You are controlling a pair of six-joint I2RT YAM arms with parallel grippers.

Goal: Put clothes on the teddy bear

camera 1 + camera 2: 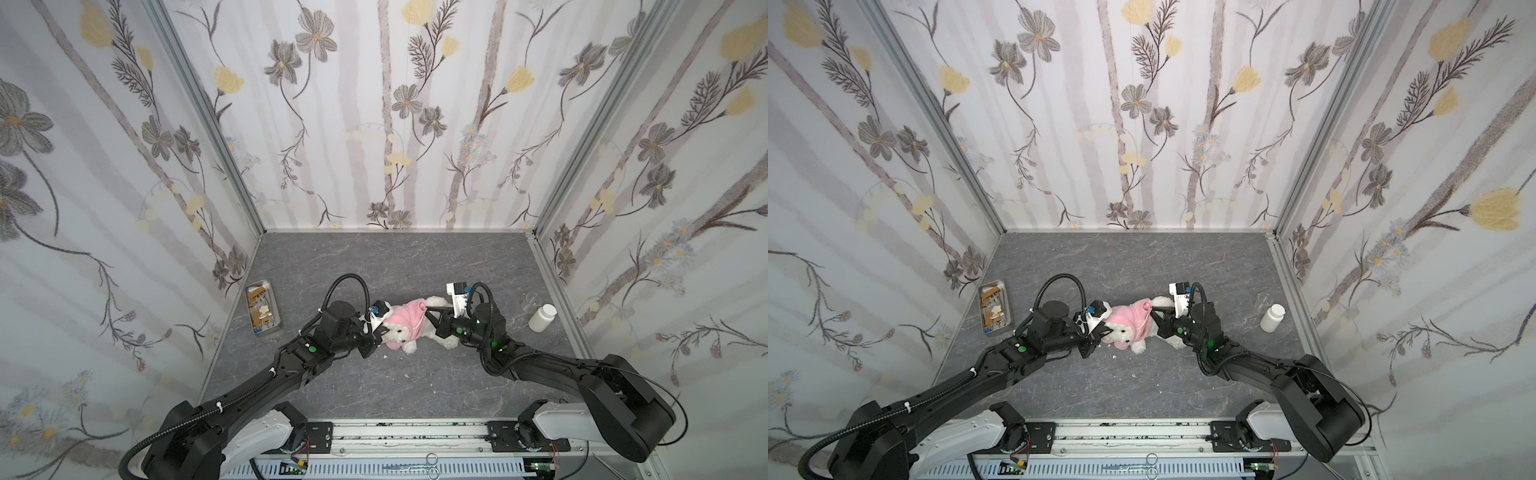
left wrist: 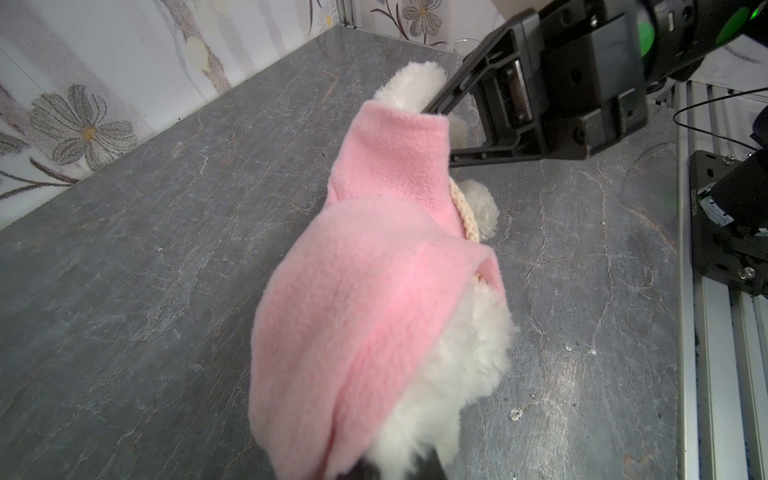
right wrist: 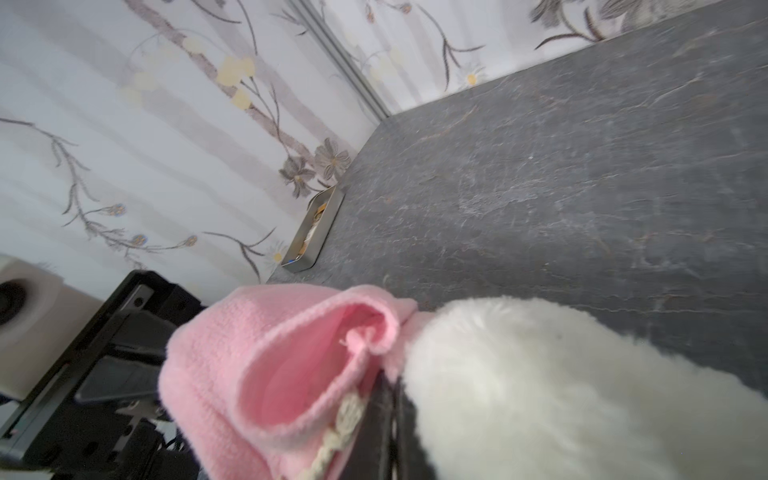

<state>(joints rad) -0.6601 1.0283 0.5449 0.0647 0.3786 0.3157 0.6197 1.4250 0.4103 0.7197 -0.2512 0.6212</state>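
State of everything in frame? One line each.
teddy bear: held up above the table, partly dressed, legs bare
pink hoodie: on the bear, hood over head
left hand: shut on fur at bear's head
right hand: shut on hoodie hem
metal tin: open, small parts inside
white bottle: capped
scissors: closed

The right gripper [image 3: 390, 399] pinches the pink hoodie [image 3: 249, 374] by its hem, jaws against the teddy bear [image 3: 561, 395].

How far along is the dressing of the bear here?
Done: the pink hoodie covers the head and chest of the teddy bear. In hand: the left gripper pinches fur at its head; the right gripper is shut on the hoodie's hem. Left: pulling the hem down the bare lower body; sleeve fit unclear.
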